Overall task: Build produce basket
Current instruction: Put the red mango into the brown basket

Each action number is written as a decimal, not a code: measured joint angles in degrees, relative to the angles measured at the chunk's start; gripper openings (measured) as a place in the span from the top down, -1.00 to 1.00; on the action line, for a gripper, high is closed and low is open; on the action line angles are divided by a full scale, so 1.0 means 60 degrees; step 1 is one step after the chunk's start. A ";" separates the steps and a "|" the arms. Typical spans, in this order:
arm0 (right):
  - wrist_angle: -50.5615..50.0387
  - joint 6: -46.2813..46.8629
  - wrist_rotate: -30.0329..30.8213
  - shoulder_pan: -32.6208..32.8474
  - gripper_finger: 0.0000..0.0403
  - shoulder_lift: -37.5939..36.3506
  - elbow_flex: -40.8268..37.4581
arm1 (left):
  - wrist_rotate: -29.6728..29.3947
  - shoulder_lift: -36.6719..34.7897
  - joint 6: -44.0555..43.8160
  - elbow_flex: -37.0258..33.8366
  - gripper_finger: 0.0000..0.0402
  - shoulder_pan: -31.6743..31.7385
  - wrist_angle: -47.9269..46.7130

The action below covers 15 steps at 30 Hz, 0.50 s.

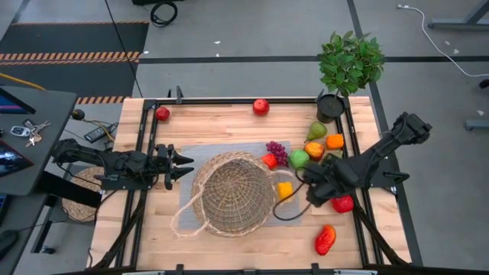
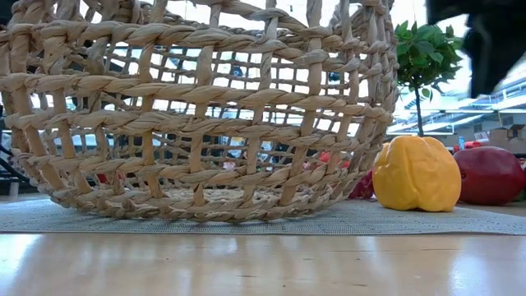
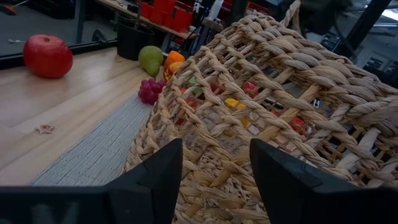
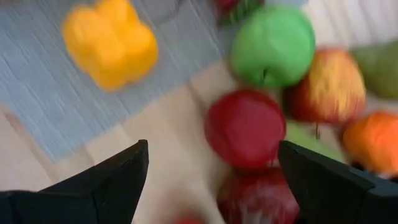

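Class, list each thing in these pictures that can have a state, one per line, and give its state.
basket: upright on the grey mat, no fruit seen inside.
yellow pepper: on the mat beside the basket.
left claw: open, empty, beside the basket.
right claw: open, empty, over the fruit.
potted plant: upright at a table corner.
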 joint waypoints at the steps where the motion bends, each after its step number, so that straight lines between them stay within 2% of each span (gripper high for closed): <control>1: -0.0008 0.0328 -0.0003 0.0197 -0.80 -0.0191 -0.0137 | 0.0000 0.0003 -0.0001 0.0002 0.02 0.0000 0.0003; 8: 0.0148 0.2222 0.0496 0.1593 -0.80 -0.0957 -0.0370 | 0.0000 0.0002 -0.0001 -0.0002 0.04 0.0002 0.0002; 15: 0.0443 0.3253 0.0141 0.2396 -0.79 -0.0433 -0.0367 | 0.0000 0.0000 -0.0004 0.0002 0.01 -0.0001 0.0003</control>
